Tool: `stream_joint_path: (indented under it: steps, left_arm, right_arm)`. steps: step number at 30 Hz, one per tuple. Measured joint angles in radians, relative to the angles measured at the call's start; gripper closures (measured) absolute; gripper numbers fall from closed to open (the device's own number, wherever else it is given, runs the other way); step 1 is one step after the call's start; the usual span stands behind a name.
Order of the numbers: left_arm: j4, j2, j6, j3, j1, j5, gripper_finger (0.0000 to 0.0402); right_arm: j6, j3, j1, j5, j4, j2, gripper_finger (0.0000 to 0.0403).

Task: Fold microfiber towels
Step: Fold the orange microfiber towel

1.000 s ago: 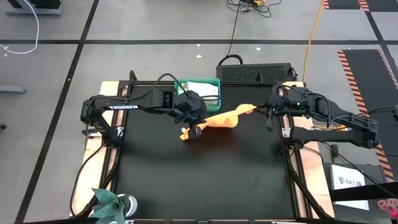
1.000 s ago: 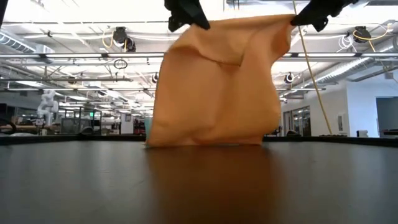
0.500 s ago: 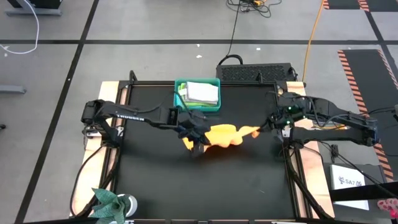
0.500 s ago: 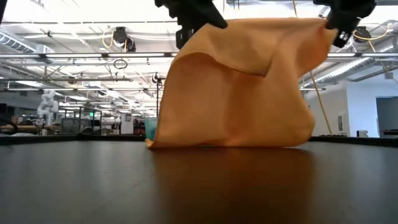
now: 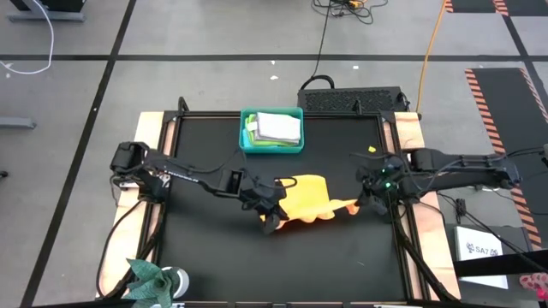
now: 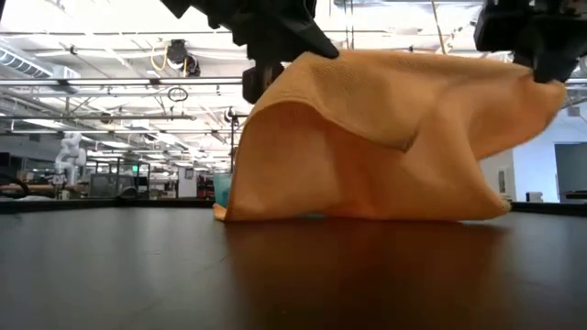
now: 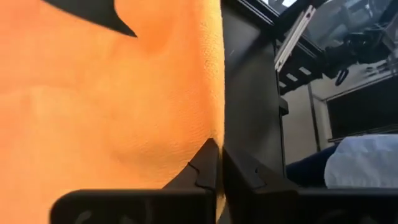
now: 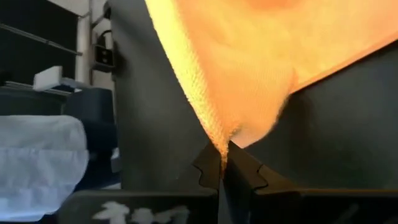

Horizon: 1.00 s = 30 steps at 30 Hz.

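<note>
Wrist views show you both pairs of jaws clamped on the orange-yellow towel: left gripper and right gripper each pinch one upper corner. The towel hangs between them, in front of the teal bin, its lower edge on the table. You are probably laying it flat; next, lower both corners evenly. Only the high view shows the bin's cloths.

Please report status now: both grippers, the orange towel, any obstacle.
Left gripper and right gripper both shut on orange towel corners. Towel stretched between them, lower edge on mat. Teal bin behind, apart; nothing in the way.
</note>
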Motion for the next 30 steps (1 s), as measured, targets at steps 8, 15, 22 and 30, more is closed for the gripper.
stream_joint_path:
  steps: [8, 15, 22, 30]
  left_arm:
    - [0.016, 0.000, -0.076, -0.014, -0.059, -0.015, 0.0326]
    - [0.015, 0.000, -0.097, -0.014, -0.094, -0.140, 0.0299]
    - [-0.002, 0.000, -0.099, -0.014, -0.089, -0.300, 0.0284]
    - [-0.084, 0.096, -0.199, -0.013, -0.066, -0.442, 0.0284]
  right_arm:
    - [0.143, -0.041, 0.103, -0.034, 0.093, 0.006, 0.0382]
    - [0.269, -0.041, 0.181, -0.036, 0.127, 0.012, 0.0340]
    - [0.303, -0.041, 0.243, -0.036, 0.162, 0.039, 0.0293]
    - [0.136, -0.041, 0.196, 0.153, 0.358, 0.071, 0.0292]
